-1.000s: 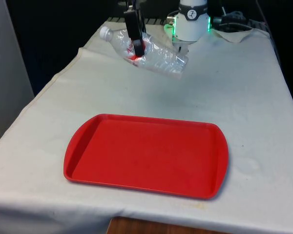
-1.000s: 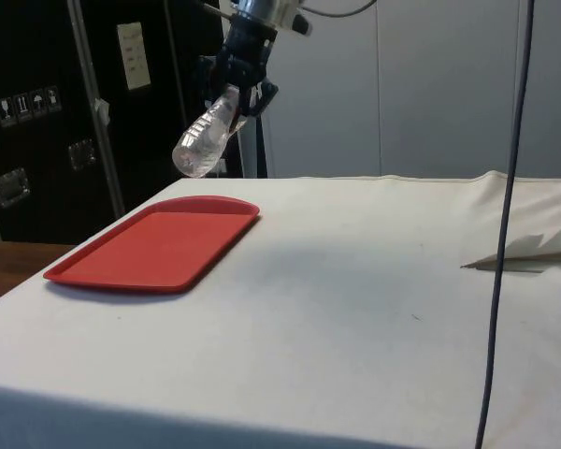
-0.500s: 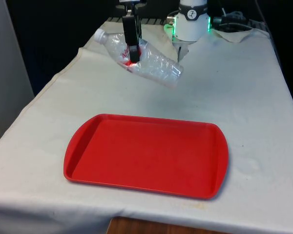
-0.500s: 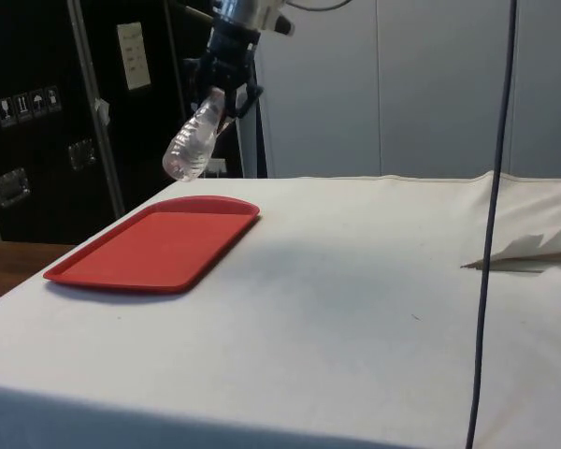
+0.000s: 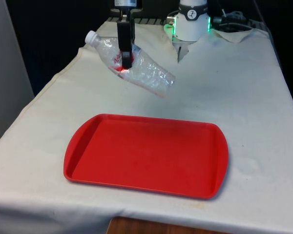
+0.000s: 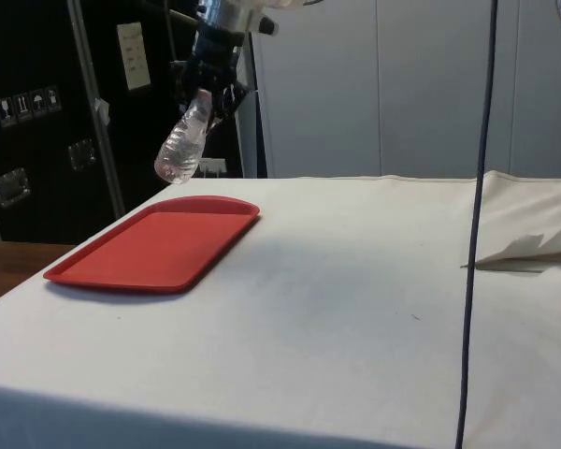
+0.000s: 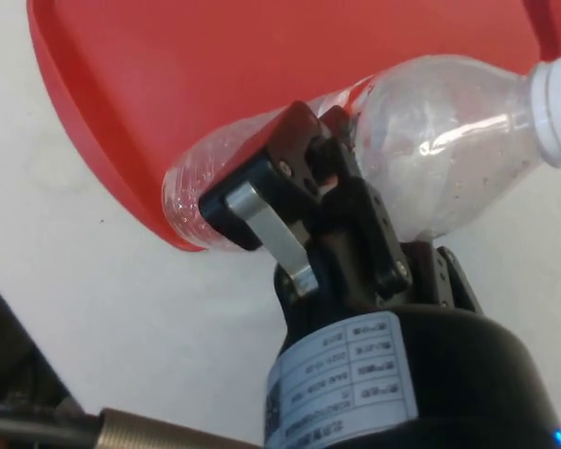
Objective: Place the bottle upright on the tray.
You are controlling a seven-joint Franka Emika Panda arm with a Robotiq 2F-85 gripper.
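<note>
the fingers [image 5: 125,57] are clamped around the middle of the clear plastic bottle [image 5: 136,68], which hangs tilted in the air above the tabletop [image 5: 244,87], just beyond the red tray [image 5: 146,153]. it looks empty, light, thin-walled and crushable, so a mid-body hold suits.

You see the clear plastic bottle [image 5: 132,67] tilted, white cap upper left, above the empty red tray [image 5: 146,154] at lower centre.
</note>
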